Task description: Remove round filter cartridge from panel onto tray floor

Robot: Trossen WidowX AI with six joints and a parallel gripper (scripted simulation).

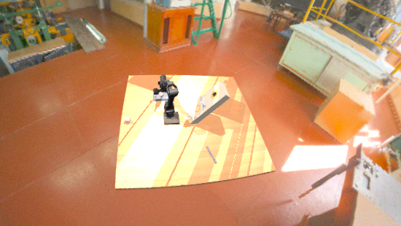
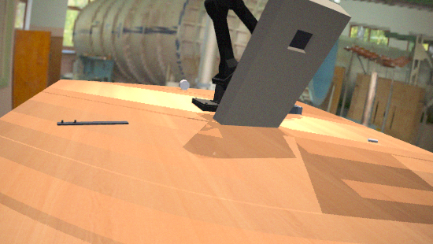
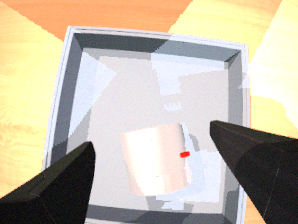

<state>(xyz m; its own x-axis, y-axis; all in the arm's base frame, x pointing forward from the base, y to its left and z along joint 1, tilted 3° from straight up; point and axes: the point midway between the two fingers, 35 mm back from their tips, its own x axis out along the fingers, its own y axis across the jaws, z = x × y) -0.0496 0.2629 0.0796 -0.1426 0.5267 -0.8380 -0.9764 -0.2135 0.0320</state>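
The cartridge (image 3: 156, 162) is a pale cylinder with a red mark on its side. It is out of the panel and inside the grey tray (image 3: 243, 100) (image 2: 297, 110), curved side up, below the fingers. It appears to lie on the tray floor, though full contact is hard to tell. Its slotted face does not show. My gripper (image 3: 152, 137) is open above it, one finger to each side, with visible gaps between fingers and cartridge. The tilted service panel (image 1: 211, 109) (image 2: 275, 71) shows a dark round opening on its face in the top view.
The tray walls stand around the cartridge and close to the fingers. The panel stands beside the arm base (image 1: 171, 118) (image 2: 205, 104). A small white cylinder (image 1: 127, 119) (image 2: 183, 84) and a thin dark bar (image 1: 211, 154) (image 2: 92, 123) lie on the table.
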